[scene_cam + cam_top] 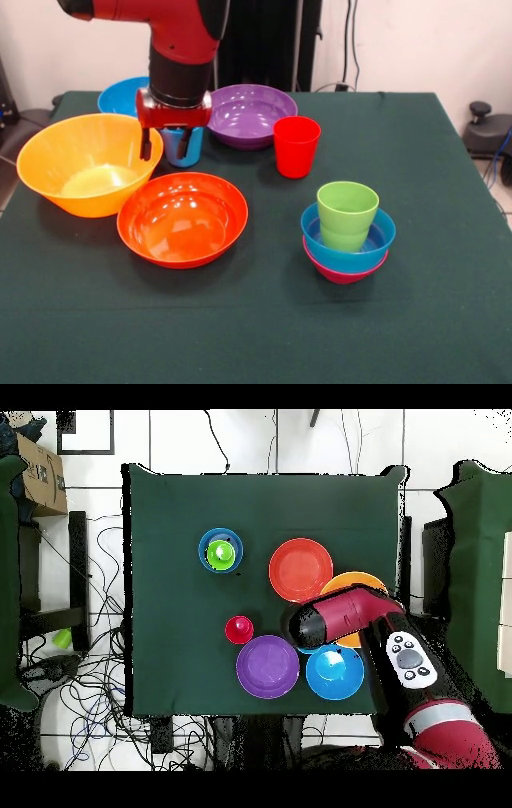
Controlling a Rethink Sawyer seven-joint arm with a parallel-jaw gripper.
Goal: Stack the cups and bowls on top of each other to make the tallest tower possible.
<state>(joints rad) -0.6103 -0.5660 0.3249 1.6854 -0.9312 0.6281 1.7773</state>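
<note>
My gripper hangs low over the table with its fingers apart. The light blue cup stands upright right behind them, between the yellow-orange bowl and the purple bowl. I cannot tell if a finger touches it. The lime green cup sits in the small blue bowl, nested in the small magenta bowl; this pile also shows in the overhead view. The red cup stands alone. The red-orange bowl lies near the front. The large blue bowl is behind the arm.
In the overhead view the arm covers the gripper, the light blue cup and part of the yellow-orange bowl. The red cup, purple bowl and large blue bowl cluster near the robot's side.
</note>
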